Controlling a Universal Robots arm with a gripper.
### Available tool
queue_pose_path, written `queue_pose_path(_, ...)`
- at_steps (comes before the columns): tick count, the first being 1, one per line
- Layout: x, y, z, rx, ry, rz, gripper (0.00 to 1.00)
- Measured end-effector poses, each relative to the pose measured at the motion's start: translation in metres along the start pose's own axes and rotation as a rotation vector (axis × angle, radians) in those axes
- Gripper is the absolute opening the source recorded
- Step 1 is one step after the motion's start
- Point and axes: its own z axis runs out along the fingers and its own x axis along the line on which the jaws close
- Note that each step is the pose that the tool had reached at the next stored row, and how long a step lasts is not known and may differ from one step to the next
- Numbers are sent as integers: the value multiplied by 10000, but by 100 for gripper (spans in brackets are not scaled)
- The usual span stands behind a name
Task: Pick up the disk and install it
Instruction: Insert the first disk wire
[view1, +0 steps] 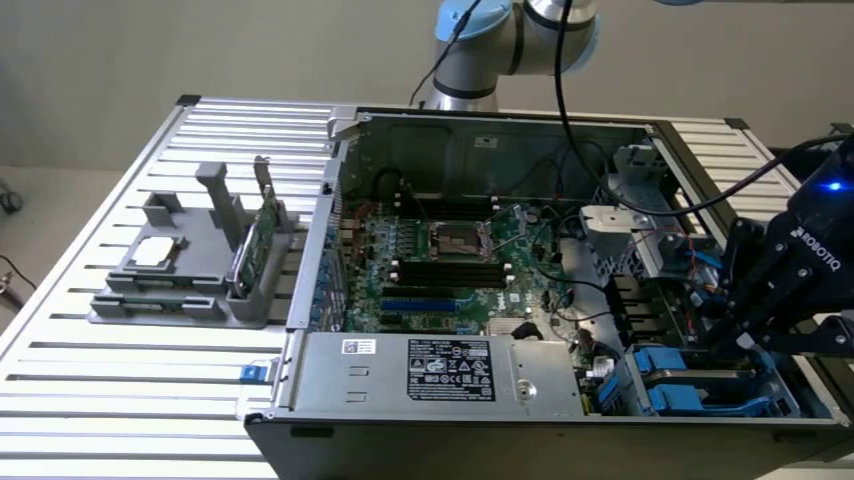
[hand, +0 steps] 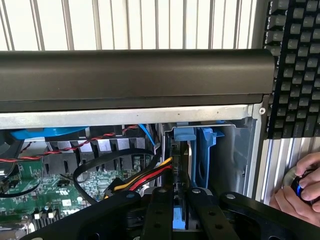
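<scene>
My gripper (hand: 180, 196) hangs over the drive bays at the corner of the open computer case (view1: 441, 250), at the exterior view's right (view1: 754, 325). Its two black fingers (hand: 159, 205) stand close together, shut on the disk (hand: 180, 217). The disk shows edge-on as a thin dark slab with blue carrier plastic, reaching down into a bay slot (hand: 182, 150) beside a blue carrier rail (hand: 205, 150). In the exterior view the gripper body hides the disk.
Red, yellow and black cables (hand: 145, 177) run right beside the slot. More blue carriers (view1: 681, 365) sit in neighbouring bays. The case's dark wall (hand: 135, 75) lies just beyond. A keyboard (hand: 295, 65) and a person's hand (hand: 300, 192) are outside the case. A grey fixture (view1: 187, 270) stands at the exterior view's left.
</scene>
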Motion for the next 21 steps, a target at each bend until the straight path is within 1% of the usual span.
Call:
queue_pose_path(1,0,-3,0,-11,0,1,17)
queue_pose_path(6,-3,-4,0,-17,24,-2,17)
queue_pose_path(10,-12,-4,4,-33,73,-9,17)
queue_pose_path(15,-30,-7,6,-41,107,-15,17)
queue_pose_path(19,-31,-8,8,-55,166,-23,17)
queue_pose_path(21,-30,-8,9,-56,182,-26,17)
